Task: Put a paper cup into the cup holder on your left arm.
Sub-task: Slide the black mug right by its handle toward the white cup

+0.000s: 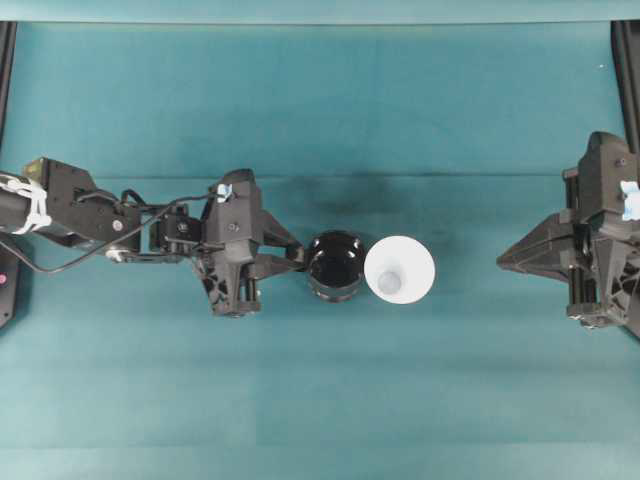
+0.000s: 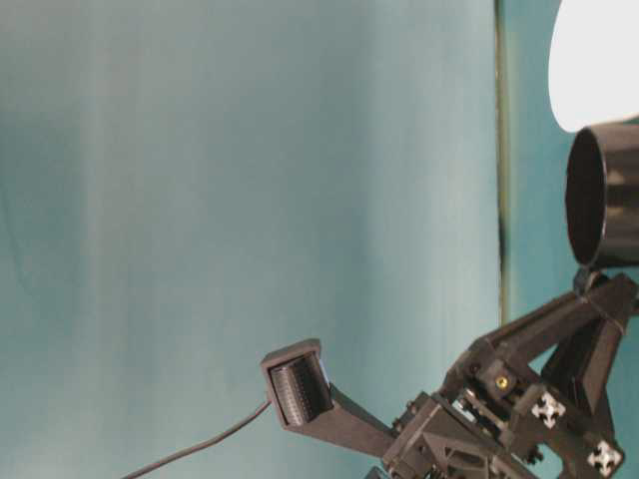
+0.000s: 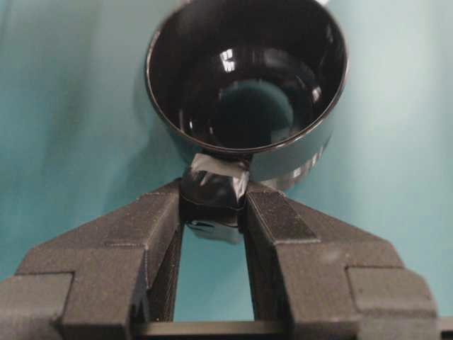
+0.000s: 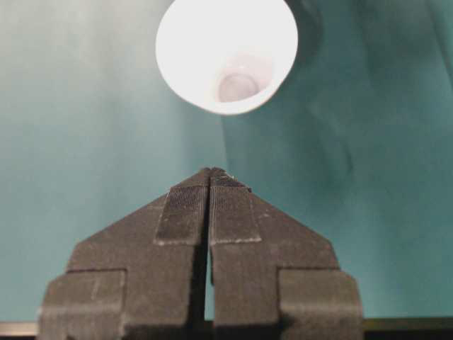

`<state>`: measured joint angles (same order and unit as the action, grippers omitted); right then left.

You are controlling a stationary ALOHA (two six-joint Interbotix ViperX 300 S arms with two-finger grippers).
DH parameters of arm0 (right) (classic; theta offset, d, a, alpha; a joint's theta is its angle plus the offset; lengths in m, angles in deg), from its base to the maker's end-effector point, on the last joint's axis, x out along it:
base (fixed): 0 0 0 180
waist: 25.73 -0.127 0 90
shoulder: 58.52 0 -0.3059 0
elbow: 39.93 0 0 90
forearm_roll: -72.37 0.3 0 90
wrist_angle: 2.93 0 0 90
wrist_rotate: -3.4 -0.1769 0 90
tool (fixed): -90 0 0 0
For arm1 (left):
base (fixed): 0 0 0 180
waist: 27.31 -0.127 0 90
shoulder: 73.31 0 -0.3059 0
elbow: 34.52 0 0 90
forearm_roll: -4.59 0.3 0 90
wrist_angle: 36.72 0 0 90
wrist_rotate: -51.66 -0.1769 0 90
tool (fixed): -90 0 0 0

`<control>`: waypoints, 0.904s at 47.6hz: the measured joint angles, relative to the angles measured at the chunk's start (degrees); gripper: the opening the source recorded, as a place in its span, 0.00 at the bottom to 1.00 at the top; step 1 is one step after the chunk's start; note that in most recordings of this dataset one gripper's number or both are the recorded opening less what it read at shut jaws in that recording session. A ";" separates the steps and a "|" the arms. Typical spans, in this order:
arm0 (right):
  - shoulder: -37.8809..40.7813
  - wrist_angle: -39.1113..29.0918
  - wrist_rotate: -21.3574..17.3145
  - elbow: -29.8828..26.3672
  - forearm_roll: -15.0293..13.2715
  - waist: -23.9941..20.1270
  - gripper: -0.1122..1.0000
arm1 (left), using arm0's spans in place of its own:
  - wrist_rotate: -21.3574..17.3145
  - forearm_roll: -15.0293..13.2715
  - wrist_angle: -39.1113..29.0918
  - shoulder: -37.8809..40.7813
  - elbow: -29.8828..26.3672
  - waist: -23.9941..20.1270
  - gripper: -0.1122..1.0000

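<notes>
Our left end effector [image 3: 212, 205] pinches the cup holder [image 1: 335, 265] by its taped handle; the paper cup [image 1: 399, 269] stands beside it (touching, seemingly) on the tabletop [image 1: 320, 400]. Our right end effector [image 4: 210, 185] is pressed together.

The left arm [image 1: 70, 205] is reaching in level from the left edge of the overhead view, its left gripper [image 1: 296, 258] clamping the taped handle of the cup holder [image 1: 335, 265]. The right gripper [image 1: 503, 263] is sitting well to the right of that cup holder, its fingers [image 4: 185, 212] pressing together, gripping nothing.
</notes>
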<state>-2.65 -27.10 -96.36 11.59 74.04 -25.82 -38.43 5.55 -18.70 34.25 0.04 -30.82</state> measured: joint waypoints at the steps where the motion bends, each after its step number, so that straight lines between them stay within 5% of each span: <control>1: -0.09 -0.09 0.00 0.00 0.00 0.00 0.09 | 0.00 0.09 -0.35 -0.18 0.00 0.00 0.37; 14: 0.00 -0.09 0.00 0.00 0.09 0.00 0.09 | -3.08 0.09 -1.23 -0.62 0.53 -0.18 0.37; 43: 0.18 0.00 0.00 -0.09 0.09 0.00 0.09 | -3.25 0.00 -3.08 -0.44 -0.79 -0.44 0.37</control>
<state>-2.47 -27.10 -96.36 11.51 74.12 -25.82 -41.68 5.55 -21.77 33.81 -0.75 -31.26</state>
